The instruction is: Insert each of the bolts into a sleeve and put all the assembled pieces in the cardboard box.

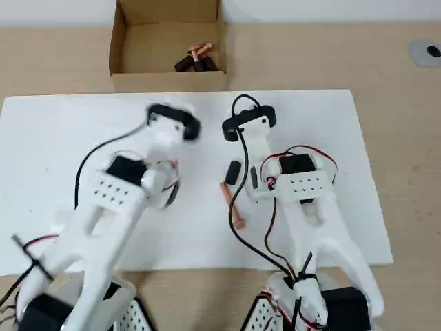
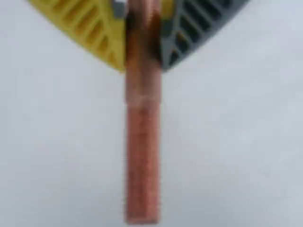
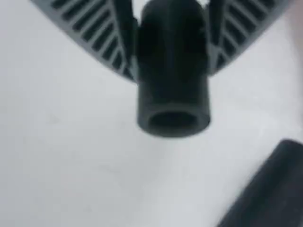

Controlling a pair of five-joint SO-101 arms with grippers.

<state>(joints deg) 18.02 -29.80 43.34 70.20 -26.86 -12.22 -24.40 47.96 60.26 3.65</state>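
Wooden table (image 1: 400, 138) bore a white sheet (image 1: 55, 152). The cardboard box (image 1: 165, 81) stood at 12 o'clock in the high view. The left gripper (image 2: 143, 66) was clenched on a copper bolt (image 2: 142, 142), whose shank projected past the fingertips above the sheet. The right gripper (image 3: 173, 75) was clamped around a black sleeve (image 3: 173, 99), open bore outward. Near the sheet's centre lay a second sleeve (image 1: 234, 172), with a loose bolt (image 1: 233, 205) just beside it at 6 o'clock. Assembled pieces (image 1: 196, 58) rested inside the box.
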